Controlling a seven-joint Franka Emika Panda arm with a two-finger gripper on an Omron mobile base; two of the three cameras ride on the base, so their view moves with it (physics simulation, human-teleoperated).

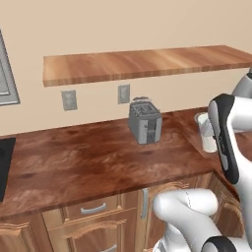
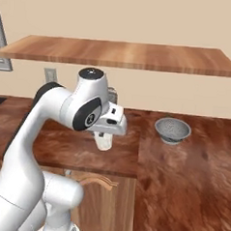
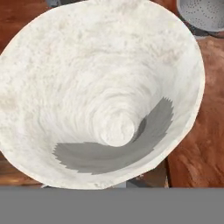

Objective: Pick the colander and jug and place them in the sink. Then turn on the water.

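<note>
Here, in the left base view, the jug point(image 1: 206, 132) hangs at the right edge of the frame above the counter point(image 1: 88, 162), partly behind the white arm, with the toaster point(image 1: 145, 122) at centre and a black strip of the sink point(image 1: 5, 167) at the far left edge; the jug step looks to be in hand. In the right base view the gripper point(image 2: 104, 136) sits right over the jug point(image 2: 104, 143) at frame centre, while the colander point(image 2: 172, 129) rests on the counter at centre right, not yet moved. In the hand view the jug point(image 3: 100, 92) is a white, tapered, rough-looking cup seen from above; the colander point(image 3: 205, 13) peeks in at upper right. The jaws are nearly together, apparently clamped on the jug's wall, though the contact is hidden. Next comes carrying it left to the sink.
</note>
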